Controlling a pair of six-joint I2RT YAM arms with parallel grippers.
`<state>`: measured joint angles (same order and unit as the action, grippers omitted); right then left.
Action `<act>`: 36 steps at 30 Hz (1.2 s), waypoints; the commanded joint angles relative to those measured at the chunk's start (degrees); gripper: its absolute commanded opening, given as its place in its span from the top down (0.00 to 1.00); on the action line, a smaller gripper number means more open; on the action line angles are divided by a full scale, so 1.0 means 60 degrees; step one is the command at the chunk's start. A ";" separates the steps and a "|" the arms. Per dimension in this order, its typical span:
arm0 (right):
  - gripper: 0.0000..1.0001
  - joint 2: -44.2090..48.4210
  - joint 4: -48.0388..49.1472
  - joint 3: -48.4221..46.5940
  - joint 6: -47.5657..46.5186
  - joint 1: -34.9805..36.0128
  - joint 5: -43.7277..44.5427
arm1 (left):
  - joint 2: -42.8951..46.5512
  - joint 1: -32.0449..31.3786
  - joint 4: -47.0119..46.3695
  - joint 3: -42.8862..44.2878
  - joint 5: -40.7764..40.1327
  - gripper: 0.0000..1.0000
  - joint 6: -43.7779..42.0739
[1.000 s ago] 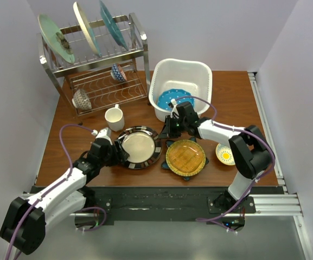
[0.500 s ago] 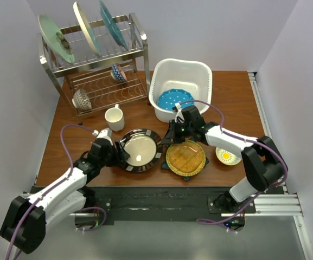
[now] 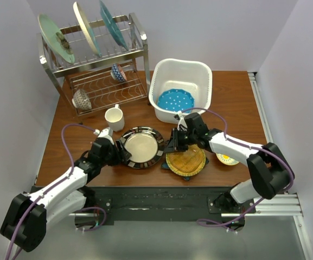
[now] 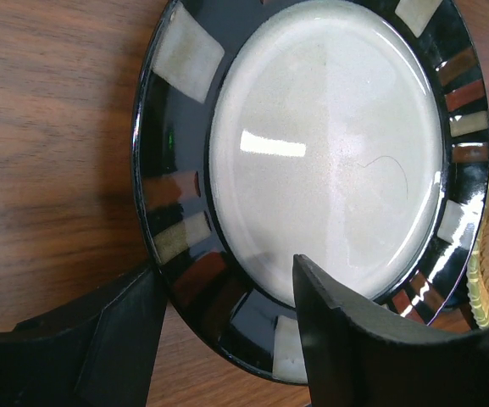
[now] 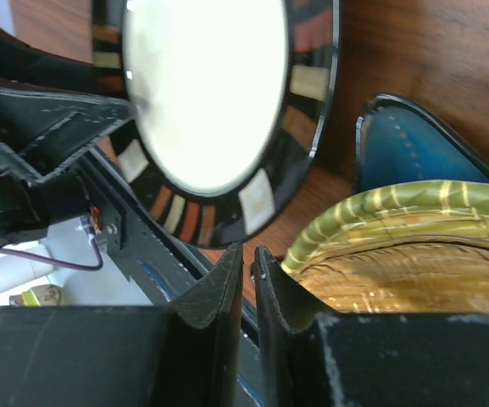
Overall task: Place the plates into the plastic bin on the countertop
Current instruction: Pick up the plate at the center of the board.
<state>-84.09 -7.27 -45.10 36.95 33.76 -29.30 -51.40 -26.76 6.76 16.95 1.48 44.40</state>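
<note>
1. The left gripper (image 4: 227, 267) has its jaws wide apart, straddling the near rim of the black-rimmed plate (image 3: 141, 147). One finger (image 4: 117, 339) sits outside the rim, low by the table (image 3: 237, 103), and the other reaches over the cream centre. It is not clamped, and I cannot tell whether either finger touches the plate
2. The black-rimmed plate sits on the table in front of the left arm. It is just in front of the mug (image 3: 114, 117), left of the amber plate (image 3: 187, 158), and well apart from the bin (image 3: 199, 81)
3. The right gripper (image 5: 247, 252) has its fingers almost together, with only a thin slit between them and nothing in it. It hangs low just beside the left edge of the amber plate, in the gap between that plate and the black-rimmed plate
4. The amber plate rests on top of the blue star plate (image 5: 413, 157), whose dark points stick out from under it
5. The bin stands at the back of the table, right of the rack (image 3: 104, 86). I see the blue dotted plate (image 3: 173, 100) lying flat on its bottom
6. The bowl (image 3: 228, 158) sits right of the amber plate, partly hidden by the right arm
</note>
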 commanded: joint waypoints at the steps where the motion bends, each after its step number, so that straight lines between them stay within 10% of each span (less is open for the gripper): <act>1: 0.79 0.0012 0.0171 -0.0027 0.0009 0.0057 0.0092 | 0.0084 -0.0022 -0.0424 -0.0013 0.0106 0.36 -0.0032; 19: 0.67 -0.1423 0.0845 -0.0496 0.0258 0.0072 0.0328 | 0.0041 -0.0036 -0.0512 -0.0100 0.0150 0.36 -0.0003; 27: 0.88 -0.1439 0.0802 -0.0627 0.0229 0.0160 0.0634 | 0.0128 -0.0022 -0.0424 -0.0086 0.0120 0.36 -0.0032; 36: 0.90 -0.0428 -0.0619 -0.1081 -0.0372 0.0145 0.1323 | 0.0377 -0.0022 0.0000 0.0134 -0.0128 0.33 -0.0091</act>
<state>-90.54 -6.42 -48.60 38.87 34.37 -24.71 -50.13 -26.76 6.96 16.56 1.67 44.38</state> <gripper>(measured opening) 0.145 0.657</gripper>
